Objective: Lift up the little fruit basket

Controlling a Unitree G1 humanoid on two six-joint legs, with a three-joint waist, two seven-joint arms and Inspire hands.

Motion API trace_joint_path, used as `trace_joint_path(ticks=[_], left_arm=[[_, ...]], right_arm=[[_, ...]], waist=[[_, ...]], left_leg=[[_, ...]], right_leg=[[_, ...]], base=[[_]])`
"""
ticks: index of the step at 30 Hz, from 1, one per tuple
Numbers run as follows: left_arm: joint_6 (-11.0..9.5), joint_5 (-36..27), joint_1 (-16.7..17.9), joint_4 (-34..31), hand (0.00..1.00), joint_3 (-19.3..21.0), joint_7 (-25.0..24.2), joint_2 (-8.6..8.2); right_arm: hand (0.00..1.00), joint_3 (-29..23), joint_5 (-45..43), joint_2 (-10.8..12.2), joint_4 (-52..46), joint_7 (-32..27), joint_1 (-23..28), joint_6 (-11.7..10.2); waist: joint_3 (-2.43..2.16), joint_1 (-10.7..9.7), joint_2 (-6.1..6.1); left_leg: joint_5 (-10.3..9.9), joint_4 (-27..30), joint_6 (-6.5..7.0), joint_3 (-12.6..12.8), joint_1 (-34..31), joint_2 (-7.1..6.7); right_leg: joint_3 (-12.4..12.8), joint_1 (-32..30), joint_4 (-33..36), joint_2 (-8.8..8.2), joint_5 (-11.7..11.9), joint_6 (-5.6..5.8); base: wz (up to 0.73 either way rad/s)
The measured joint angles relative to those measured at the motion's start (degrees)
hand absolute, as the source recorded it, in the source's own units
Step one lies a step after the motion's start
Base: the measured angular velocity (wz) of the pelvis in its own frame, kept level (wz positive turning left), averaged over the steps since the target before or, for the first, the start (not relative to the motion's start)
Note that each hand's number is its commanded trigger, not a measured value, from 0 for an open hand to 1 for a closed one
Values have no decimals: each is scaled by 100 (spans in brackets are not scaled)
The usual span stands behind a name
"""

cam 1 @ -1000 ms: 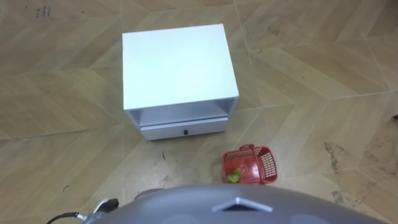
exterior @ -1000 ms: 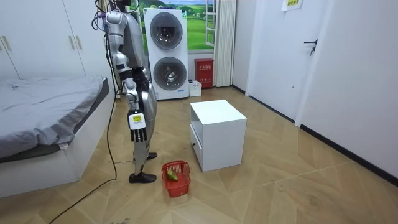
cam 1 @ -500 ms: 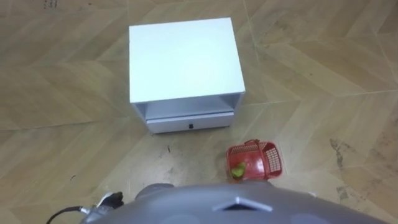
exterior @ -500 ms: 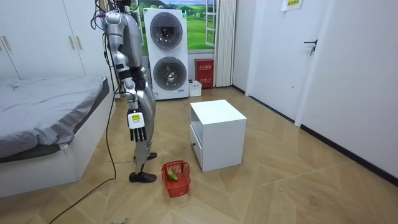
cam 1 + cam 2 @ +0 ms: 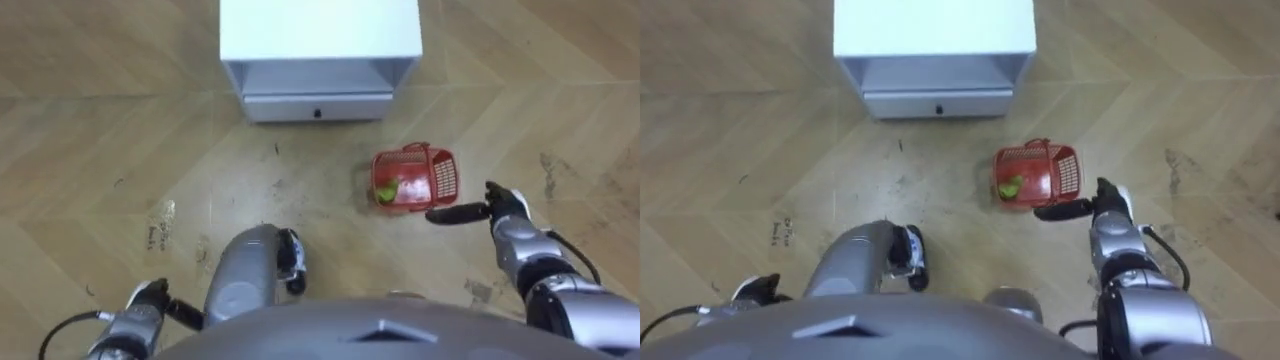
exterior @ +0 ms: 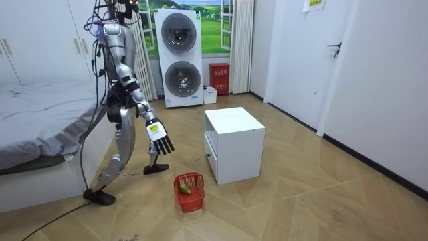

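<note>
Fingers [image 5: 455, 213] of the right hand [image 5: 505, 205] are straight, held out and pointing mostly down and forward, w/ tips just beside the fruit basket [image 5: 413, 180] but apart from it. Nothing is pinched and nothing is held. In the room view the same hand hangs w/ fingers spread, above and to the upper left of the basket.

The basket is red and sits on the wood floor [image 5: 120, 150], right of centre in the eye view. It's below and a bit right of the white cabinet [image 5: 318, 30] w/ its drawer [image 5: 318, 105] at top centre. A green fruit [image 5: 388, 190] lies inside, at the basket's left end. Handle shows at the basket's upper edge.

The left hand [image 5: 148, 296] shows at lower left, well apart from the basket and idle.

The robot stands in a long stride, torso leaned fwd, btwn the bed [image 6: 47, 127] on the room view's left and the cabinet, w/ the basket on the floor in front of it.

Progress: the approach looks about done and the reach is under way, but there's no contact yet. Left to do, judging from this, is lowering the right hand to the handle or rim, closing on it and lifting. The basket is not yet off the floor.
</note>
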Motion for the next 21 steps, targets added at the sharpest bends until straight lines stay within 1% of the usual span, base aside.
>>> trace_joint_path(ticks=[1, 2, 3, 4, 5, 6, 7, 8, 9, 10, 11, 12, 13, 14, 15, 16, 17, 18, 19, 20, 21], left_arm=[[-79, -128, -67, 61, 0, -68, 42, 0], [-111, -217, -175, 220, 0, -138, 107, 3], [-107, -307, -223, 287, 0, -159, 129, 4], [-114, -428, -262, 396, 0, -240, 196, 17], [-120, -530, -240, 404, 0, -331, 258, 21], [-132, -567, -224, 400, 0, -389, 282, 34], [-193, -683, -219, 404, 0, -533, 357, 75], [-266, -785, -199, 408, 0, -693, 451, 145], [-293, -850, -206, 412, 0, -733, 505, 168], [-351, -865, -265, 464, 0, -760, 611, 200], [-388, -916, -322, 544, 0, -803, 713, 242], [-416, -961, -336, 592, 0, -810, 762, 265], [-469, -986, -348, 642, 0, -862, 866, 297], [-524, -1030, -330, 669, 0, -896, 944, 315], [-554, -1094, -331, 699, 0, -895, 985, 319], [-580, -1207, -315, 736, 0, -899, 1028, 327], [-582, -1286, -284, 742, 0, -909, 1063, 327], [-585, -1291, -250, 742, 0, -921, 1085, 326], [-596, -1289, -175, 746, 0, -1006, 1093, 325], [-601, -1291, -104, 747, 0, -1086, 1090, 321], [-603, -1290, -76, 749, 0, -1138, 1089, 321]], right_arm=[[0, -10, 147, -11, -104, -88, -24, 1], [0, -50, 283, -40, -132, -181, -27, -7], [0, -88, 363, -56, -153, -239, -28, -2], [0, -182, 402, -83, -261, -373, -28, -6], [0, -233, 395, -121, -389, -482, -28, -57], [0, -232, 394, -148, -432, -529, -28, -106], [0, -235, 404, -183, -539, -617, -29, -203], [0, -240, 404, -193, -620, -690, -82, -312], [0, -244, 414, -195, -637, -701, -120, -357], [0, -264, 448, -196, -647, -717, -190, -414], [0, -275, 462, -197, -649, -730, -195, -485], [0, -274, 467, -195, -650, -730, -194, -497], [0, -275, 461, -194, -668, -721, -192, -497], [0, -289, 452, -195, -728, -686, -192, -496], [0, -289, 453, -195, -779, -654, -192, -496], [0, -289, 452, -200, -859, -595, -194, -513], [0, -289, 460, -218, -861, -562, -190, -533], [0, -287, 460, -223, -862, -539, -186, -533], [0, -280, 472, -230, -868, -523, -186, -534], [0, -276, 533, -233, -868, -499, -182, -533], [0, -276, 558, -234, -868, -485, -182, -533]], waist=[[37, 75, -22], [59, 91, -46], [65, 95, -52], [73, 91, -56], [91, 72, -35], [95, 53, -35], [100, 18, -44], [127, -57, -61], [136, -79, -62], [150, -108, -63], [157, -119, -70], [165, -133, -83], [176, -202, -103], [177, -281, -116], [174, -308, -138], [172, -391, -163], [177, -474, -187], [174, -504, -206], [190, -521, -244], [181, -527, -281], [174, -533, -299]], left_leg=[[-119, 278, -26, -64, -248, 2], [-266, 689, 0, -132, -509, 4], [-349, 917, 22, -147, -636, 6], [-570, 1454, 91, -150, -901, -1], [-804, 1937, 168, -134, -1087, -27], [-909, 2161, 198, -132, -1171, -88], [-1117, 2608, 281, -95, -1347, -172], [-1306, 3061, 380, -42, -1546, -268], [-1400, 3271, 431, -7, -1641, -293], [-1580, 3677, 519, 59, -1813, -325], [-1717, 4040, 558, 79, -1994, -422], [-1784, 4218, 591, 98, -2058, -467], [-1894, 4523, 660, 131, -2193, -549], [-1974, 4776, 702, 165, -2324, -631], [-2011, 4892, 709, 195, -2385, -634], [-2065, 5078, 758, 237, -2488, -662], [-2077, 5244, 756, 242, -2556, -694], [-2091, 5319, 743, 246, -2583, -699], [-2126, 5437, 698, 242, -2606, -692], [-2149, 5521, 642, 225, -2635, -690], [-2152, 5542, 627, 219, -2653, -690]], right_leg=[[25, -300, 537, -71, -300, 4], [31, -613, 1250, -179, -551, -3], [43, -765, 1638, -242, -642, 13], [60, -1108, 2546, -430, -763, -4], [115, -1358, 3347, -604, -789, -14], [173, -1465, 3713, -694, -789, -14], [336, -1680, 4420, -818, -790, -14], [540, -1886, 5084, -923, -790, -14], [646, -1979, 5375, -953, -790, -15], [784, -2120, 5921, -1004, -790, -16], [924, -2214, 6396, -1050, -789, -16], [983, -2242, 6615, -1083, -789, -16], [1046, -2261, 7006, -1147, -789, -16], [1082, -2280, 7333, -1229, -789, -15], [1130, -2303, 7500, -1253, -790, -13], [1167, -2311, 7757, -1313, -791, -12], [1177, -2315, 7968, -1343, -791, -12], [1171, -2309, 8064, -1368, -791, -12], [1184, -2302, 8218, -1391, -794, -11], [1198, -2315, 8333, -1395, -800, -15], [1198, -2323, 8376, -1395, -810, -17]], base=[[-4], [0], [14], [19], [23], [33], [44], [44], [37], [35], [39], [52], [56], [50], [40], [35], [36], [24], [6], [0], [4]])
